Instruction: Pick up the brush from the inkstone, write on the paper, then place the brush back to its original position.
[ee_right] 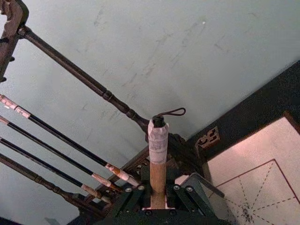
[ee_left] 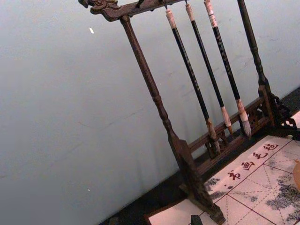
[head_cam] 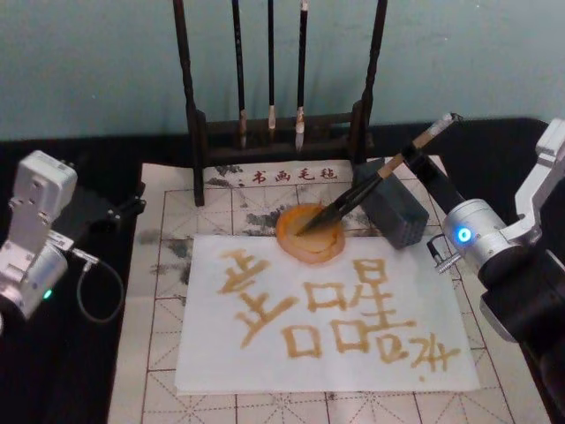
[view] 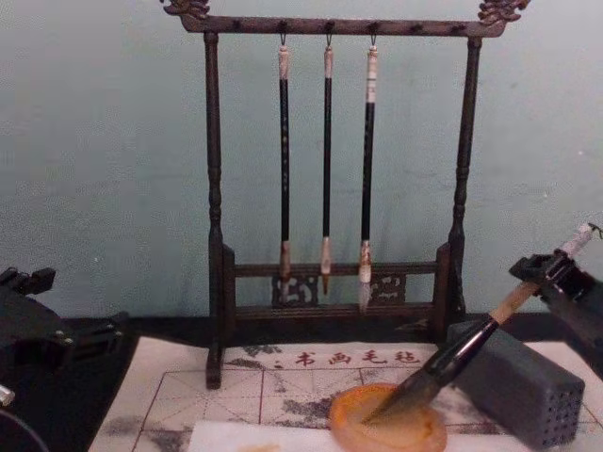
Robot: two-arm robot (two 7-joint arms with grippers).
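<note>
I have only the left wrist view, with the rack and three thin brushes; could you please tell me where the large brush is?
Observer: The brush leans with its bristles in the inkstone, in front of the rack.
Operator: Is anything holding it?
Observer: Yes, the right gripper is shut on its pale upper handle.
Operator: And where does my own gripper sit?
Observer: The left gripper is beside the mat's left edge, well apart from the paper, which bears amber characters.
</note>
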